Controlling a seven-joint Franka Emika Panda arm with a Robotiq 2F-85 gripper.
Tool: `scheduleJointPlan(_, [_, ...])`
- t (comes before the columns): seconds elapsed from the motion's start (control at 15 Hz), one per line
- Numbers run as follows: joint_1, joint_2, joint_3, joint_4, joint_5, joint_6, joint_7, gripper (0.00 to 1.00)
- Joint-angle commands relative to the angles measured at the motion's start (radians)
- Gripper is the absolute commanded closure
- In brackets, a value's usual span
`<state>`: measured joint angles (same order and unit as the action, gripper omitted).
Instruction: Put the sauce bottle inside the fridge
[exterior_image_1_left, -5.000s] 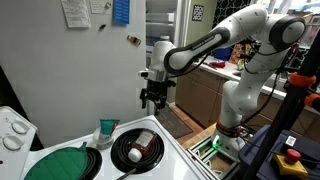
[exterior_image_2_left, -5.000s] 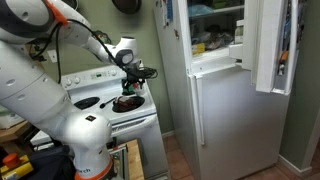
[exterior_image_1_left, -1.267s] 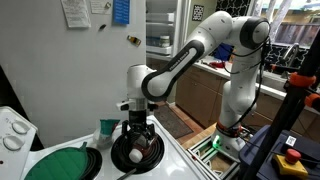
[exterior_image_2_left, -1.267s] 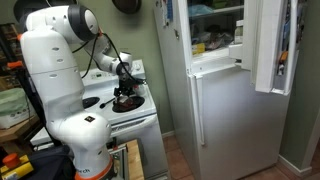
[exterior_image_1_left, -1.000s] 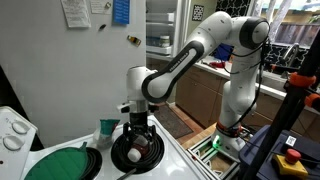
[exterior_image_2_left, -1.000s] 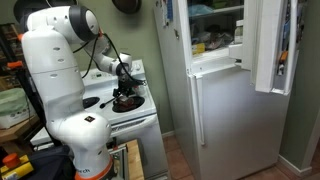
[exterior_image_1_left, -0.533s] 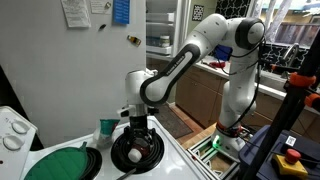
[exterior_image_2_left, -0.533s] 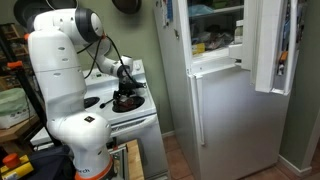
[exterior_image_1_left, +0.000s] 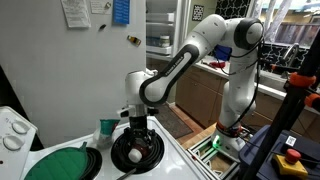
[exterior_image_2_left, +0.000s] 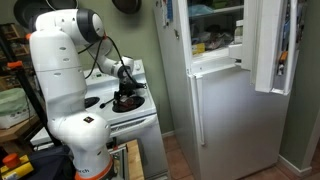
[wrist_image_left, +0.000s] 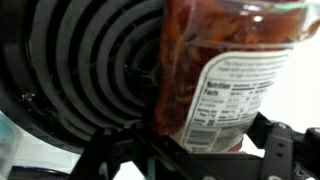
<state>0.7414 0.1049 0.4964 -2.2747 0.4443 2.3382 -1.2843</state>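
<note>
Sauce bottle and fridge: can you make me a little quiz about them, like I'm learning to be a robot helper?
1. Fill the gap: the fridge has its upper door ____.
2. True or false: the sauce bottle is on the black burner, not in the fridge.
3. Pick one: where is the pincer?
A. down at the black burner
B. inside the fridge
C. near the floor

Key: 1 open; 2 true; 3 A.
</note>
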Motion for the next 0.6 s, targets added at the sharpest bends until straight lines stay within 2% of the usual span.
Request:
scheduleJointPlan(0.0, [-0.025, -0.008, 0.026, -0.009, 0.007, 0.002, -0.014, 0.4])
scheduleJointPlan(0.27, [-0.032, -0.054, 0.036, -0.036, 0.023, -0.007, -0.024, 0.4])
scheduleJointPlan(0.53, [-0.037, -0.173, 0.038, -0.121, 0.071, 0.0, -0.054, 0.4])
